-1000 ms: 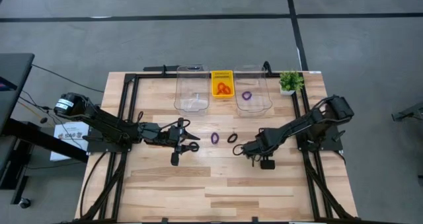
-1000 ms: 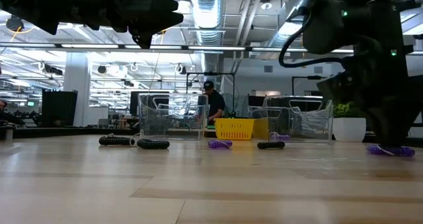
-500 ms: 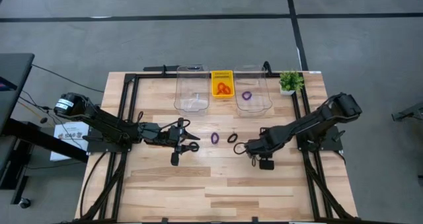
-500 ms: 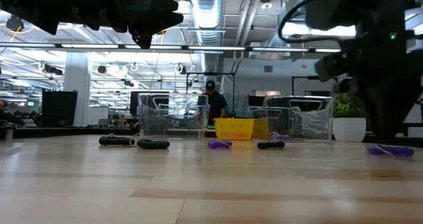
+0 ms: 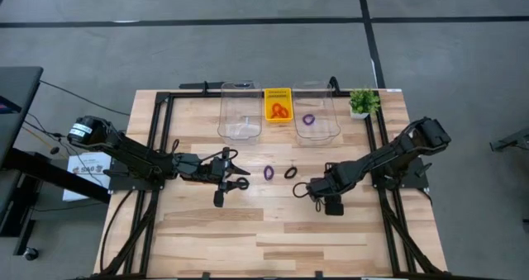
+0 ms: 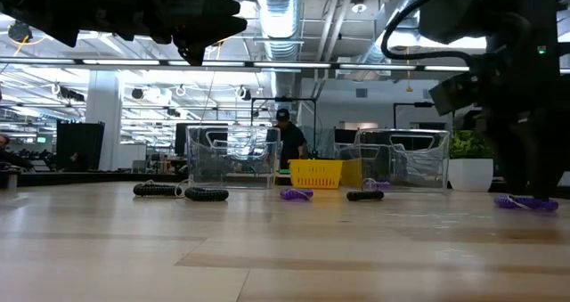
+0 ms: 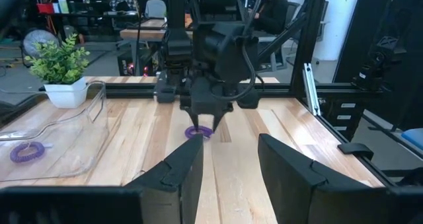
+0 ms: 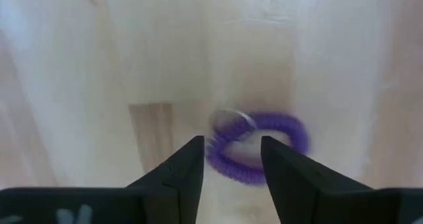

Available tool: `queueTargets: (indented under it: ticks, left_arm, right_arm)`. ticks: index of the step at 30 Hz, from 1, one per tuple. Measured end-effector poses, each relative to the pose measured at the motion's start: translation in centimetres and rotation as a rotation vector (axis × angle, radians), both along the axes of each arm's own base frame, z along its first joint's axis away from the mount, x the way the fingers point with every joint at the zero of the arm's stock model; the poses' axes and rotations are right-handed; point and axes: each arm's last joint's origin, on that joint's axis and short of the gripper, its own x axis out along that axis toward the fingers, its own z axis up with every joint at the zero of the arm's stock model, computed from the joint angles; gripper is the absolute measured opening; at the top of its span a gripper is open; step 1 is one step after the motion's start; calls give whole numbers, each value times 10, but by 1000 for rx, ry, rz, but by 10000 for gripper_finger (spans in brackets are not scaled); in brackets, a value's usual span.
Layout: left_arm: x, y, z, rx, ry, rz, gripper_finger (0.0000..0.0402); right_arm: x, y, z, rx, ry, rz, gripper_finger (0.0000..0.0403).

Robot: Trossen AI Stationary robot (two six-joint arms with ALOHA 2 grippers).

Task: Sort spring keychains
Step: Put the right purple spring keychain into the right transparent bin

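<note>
The right gripper (image 8: 228, 168) was held right of centre in the high view, low over a purple keychain (image 8: 258, 156) lying on the table (image 5: 273, 230), its fingers spread just beside the ring. The left gripper (image 5: 240, 177) was seen left of centre, fingers spread.

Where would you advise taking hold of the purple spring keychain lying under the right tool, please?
Grip the purple spring keychain across one side of its coiled ring, coming straight down from above. It lies flat on the wooden table, so only a strand of the coil fits between the fingers. The right tool is open over its near edge, one finger inside the loop, one outside.
</note>
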Motion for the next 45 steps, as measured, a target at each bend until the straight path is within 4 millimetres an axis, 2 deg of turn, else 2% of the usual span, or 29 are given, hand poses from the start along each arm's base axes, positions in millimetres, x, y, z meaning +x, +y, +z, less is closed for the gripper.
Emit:
queueTargets:
  ticks: [8,14,19,21,27,36,45]
  left_arm:
    - [-1,3,-3,3,9,12,142]
    - [0,6,-5,4,15,24,142]
    - [0,6,-5,4,16,23,142]
    - [0,6,-5,4,16,24,142]
    - [0,6,-5,4,16,24,142]
    - [0,6,-5,4,15,24,142]
    - [0,6,-5,4,15,24,142]
  right_arm:
    - [-1,0,-21,15,42,10,140]
    - [-2,0,-20,14,45,35,95]
    - [-4,-1,-8,24,31,36,21]
    - [-5,-1,-2,26,24,37,11]
    - [-4,-1,12,19,43,45,32]
    - [11,-5,40,16,27,114,6]
    - [31,-23,94,-49,-6,185,11]
